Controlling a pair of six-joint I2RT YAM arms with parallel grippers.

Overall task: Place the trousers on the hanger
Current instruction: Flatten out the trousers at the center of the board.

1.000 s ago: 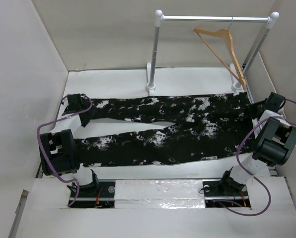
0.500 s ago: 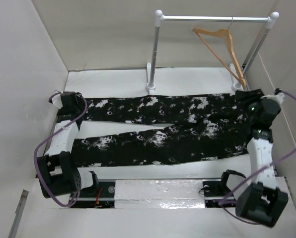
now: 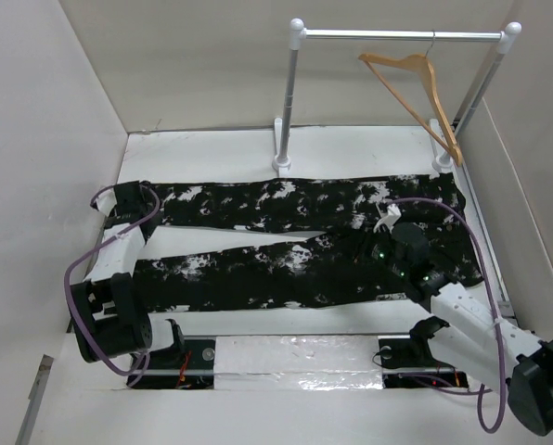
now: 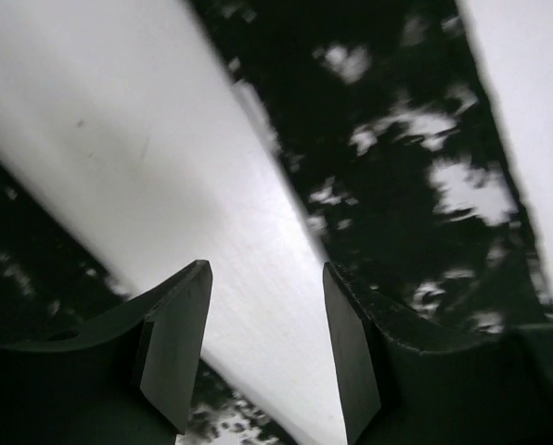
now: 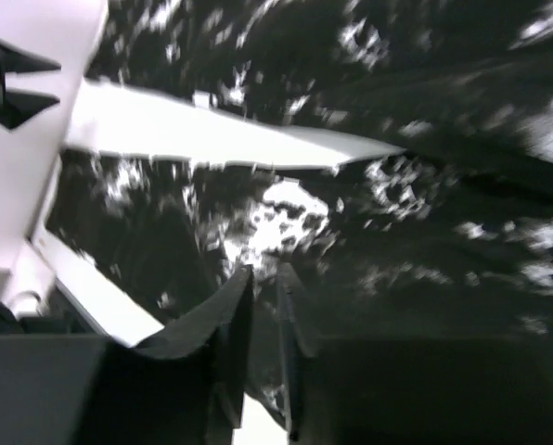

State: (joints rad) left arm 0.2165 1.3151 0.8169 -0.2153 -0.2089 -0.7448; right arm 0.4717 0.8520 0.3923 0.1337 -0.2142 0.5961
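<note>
The right wrist view is smeared with motion blur, but the splatter print still reads as distinct blotches. In it the right claw [image 5: 263, 273] has its fingers drawn nearly together with a thin slit between them and nothing visibly caught there. From above, its tips are lost against the dark cloth.

The trousers [image 3: 286, 199] lie flat across the desk [image 3: 212, 153], legs pointing left. The right arm crosses over the crotch and waist area and hides part of it.

The left claw [image 4: 265, 278] is partly open and empty. It hangs over the bare white wedge of desk between the two legs, near their cuff ends. Its own view shows only slices of each leg.

The hanger [image 3: 392, 63] hangs tilted on the rack [image 3: 397, 34] at the far right corner, well apart from both claws. Purple cables [image 3: 72, 278] loop beside each arm.
</note>
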